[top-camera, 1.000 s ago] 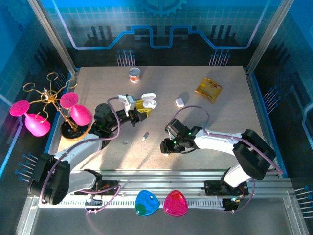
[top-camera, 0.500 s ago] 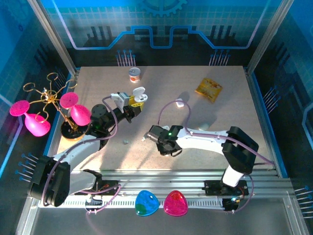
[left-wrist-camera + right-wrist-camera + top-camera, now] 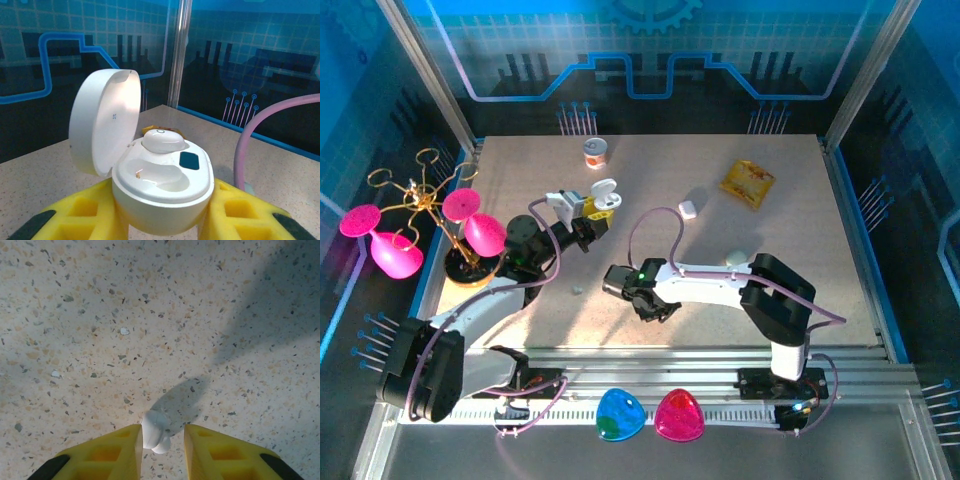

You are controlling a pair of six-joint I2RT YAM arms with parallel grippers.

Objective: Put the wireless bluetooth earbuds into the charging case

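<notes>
charging case [image 3: 160, 195]: white, rounded, lid swung open and standing up on its left side. It is raised off the tabletop [image 3: 30, 165], far left of centre, clamped at its base between the yellow jaws of the left gripper [image 3: 160, 220]. earbud [image 3: 162, 141]: white, seated in the case's far socket; near socket empty. second earbud [image 3: 155, 432]: tiny, white, lying on the speckled tabletop near centre, between the jaws of the right gripper [image 3: 161, 447], touching one, small gap to the other. closed white case [image 3: 687, 209]: flat on the tabletop, far right of centre.
</notes>
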